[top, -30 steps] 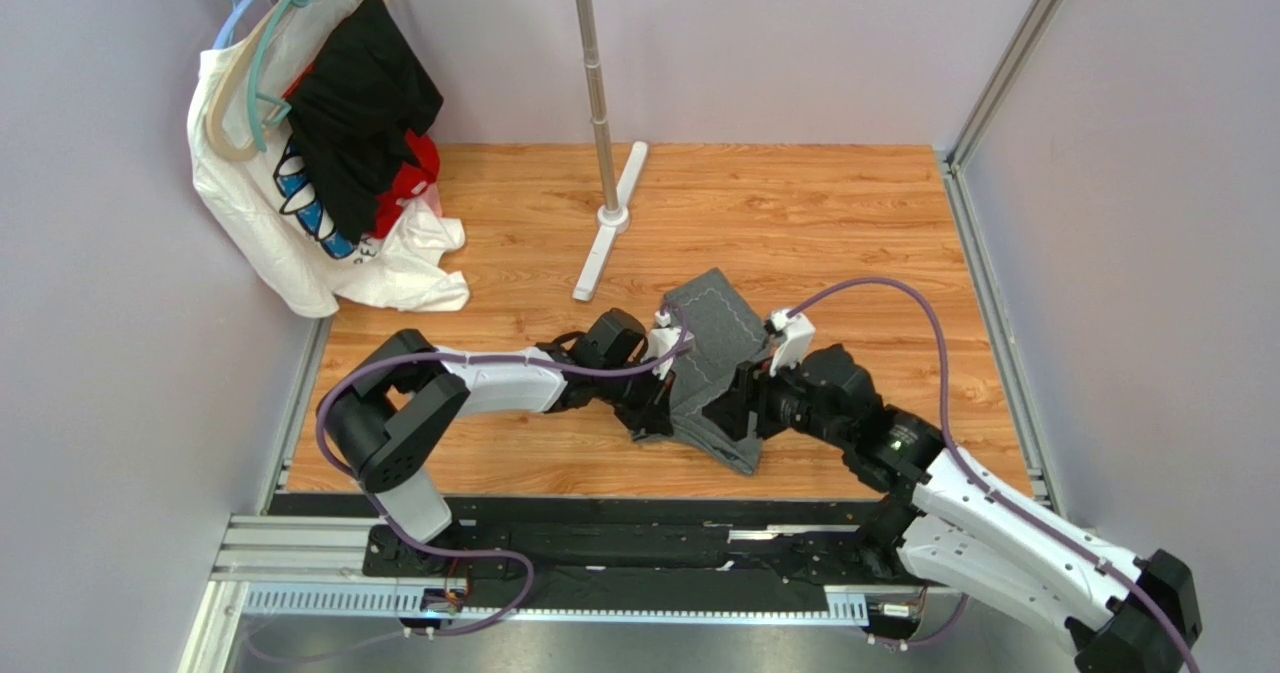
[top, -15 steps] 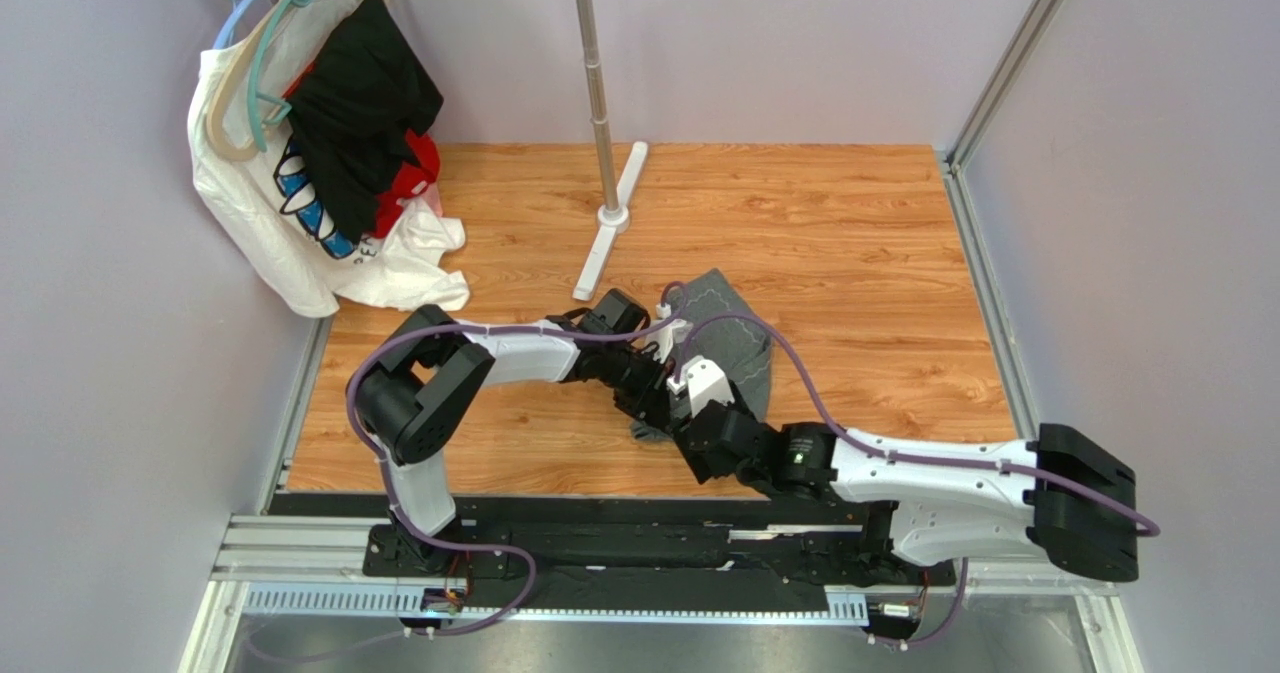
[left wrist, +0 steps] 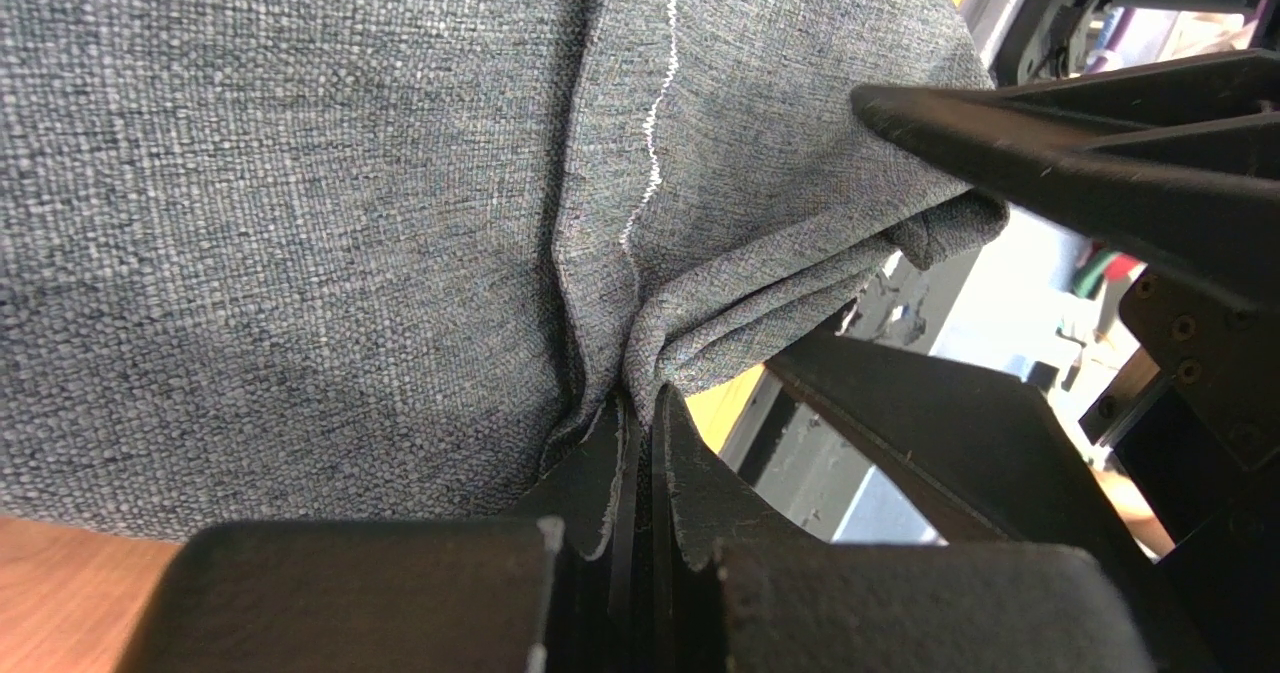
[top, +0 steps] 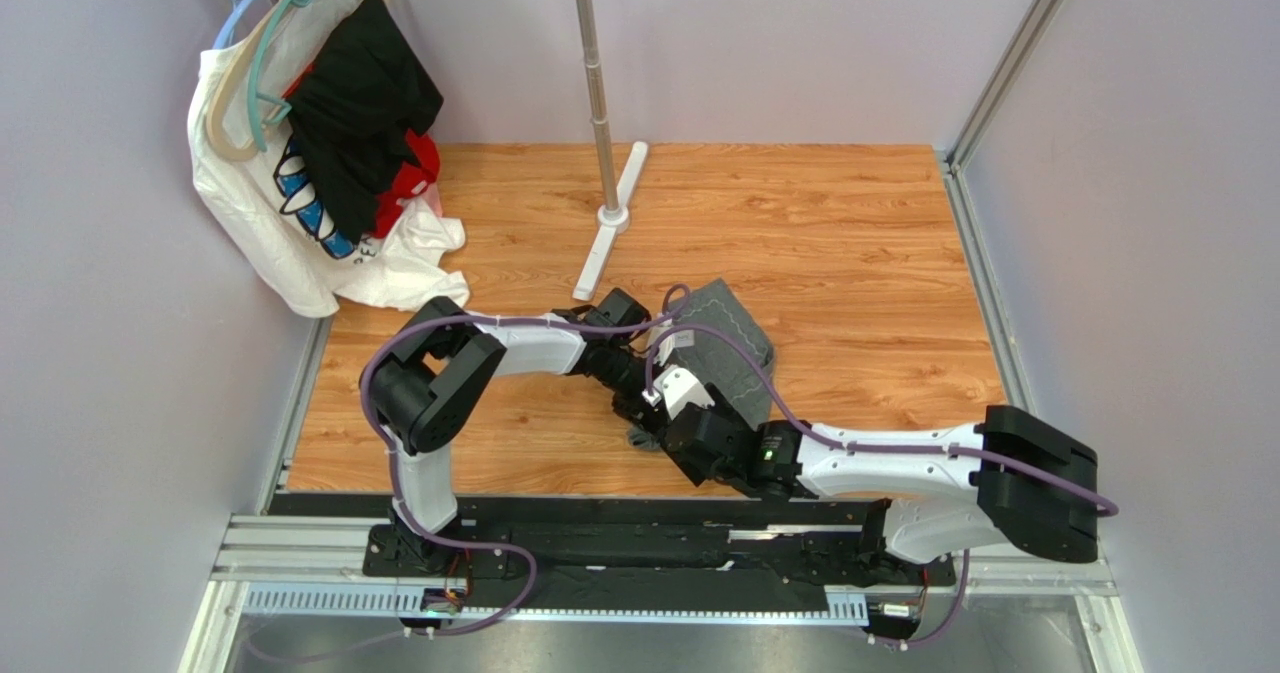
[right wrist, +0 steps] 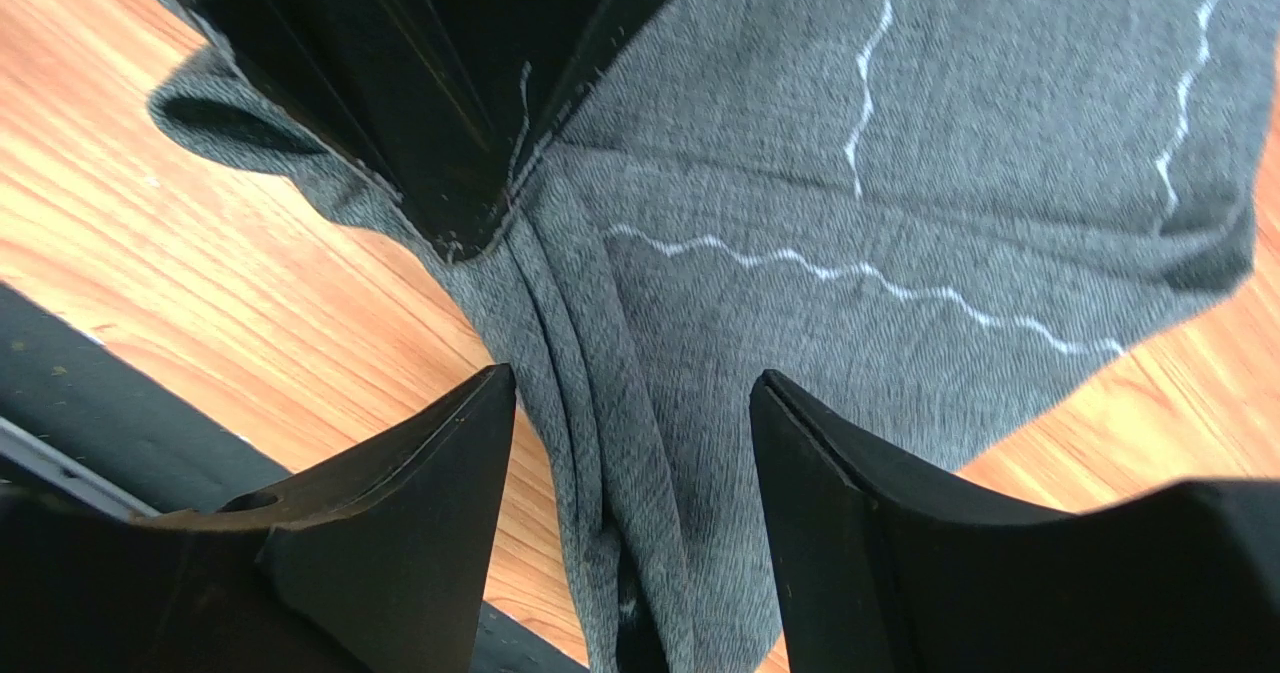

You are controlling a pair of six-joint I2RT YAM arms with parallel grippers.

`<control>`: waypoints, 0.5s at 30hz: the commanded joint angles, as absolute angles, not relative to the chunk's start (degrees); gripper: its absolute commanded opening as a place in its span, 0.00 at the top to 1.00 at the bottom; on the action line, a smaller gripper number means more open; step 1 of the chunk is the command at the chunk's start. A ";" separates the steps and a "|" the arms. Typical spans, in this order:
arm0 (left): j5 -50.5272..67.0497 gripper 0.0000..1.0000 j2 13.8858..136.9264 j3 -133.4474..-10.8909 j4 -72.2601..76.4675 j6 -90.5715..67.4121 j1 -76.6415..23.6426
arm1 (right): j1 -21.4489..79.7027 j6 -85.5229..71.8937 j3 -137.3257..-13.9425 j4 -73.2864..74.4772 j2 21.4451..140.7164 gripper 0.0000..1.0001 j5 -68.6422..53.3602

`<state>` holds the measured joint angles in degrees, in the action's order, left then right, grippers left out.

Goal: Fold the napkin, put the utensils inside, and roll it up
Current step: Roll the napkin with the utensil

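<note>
The napkin [top: 729, 328] is a dark grey cloth with a pale stitched line, bunched and folded on the wooden table [top: 842, 238] near the middle front. My left gripper [top: 643, 396] is shut on a gathered fold of the napkin [left wrist: 301, 178], its jaws pressed together [left wrist: 639, 433]. My right gripper [top: 669, 421] is open, its fingers either side of the hanging pleats of the napkin [right wrist: 902, 148], gripper centre [right wrist: 631, 403]. The left gripper's fingers [right wrist: 436, 88] show in the right wrist view, pinching the cloth. No utensils show in any view.
A metal pole on a white T-shaped base [top: 606, 223] stands at the back middle. White, black and red clothes on hangers [top: 323, 148] hang at the back left. Grey walls close the table's sides; a black rail [top: 631, 538] runs along the front.
My right arm turned and lowered until it lies flat along the front, bringing its gripper down close beside the left one. The left gripper hardly moved and kept its hold on the napkin.
</note>
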<state>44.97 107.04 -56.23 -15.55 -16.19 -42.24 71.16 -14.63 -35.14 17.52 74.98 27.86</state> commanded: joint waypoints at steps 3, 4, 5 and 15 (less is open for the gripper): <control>41.48 1.00 109.95 -55.81 -21.62 -13.62 -42.10 | 68.47 -12.57 -34.28 12.48 75.58 0.40 19.79; 41.48 1.00 110.04 -55.90 -21.62 -13.62 -42.10 | 68.12 -12.57 -34.10 12.22 75.76 0.41 18.91; 41.66 1.00 110.39 -56.07 -21.88 -13.62 -42.01 | 67.94 -12.57 -34.10 11.96 75.85 0.43 17.42; 42.63 1.00 111.62 -57.74 -22.59 -13.45 -41.40 | 67.32 -13.27 -35.07 10.55 82.70 0.55 10.11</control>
<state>47.40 109.03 -57.93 -18.41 -16.16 -41.54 67.40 -12.97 -34.70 12.16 79.81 14.46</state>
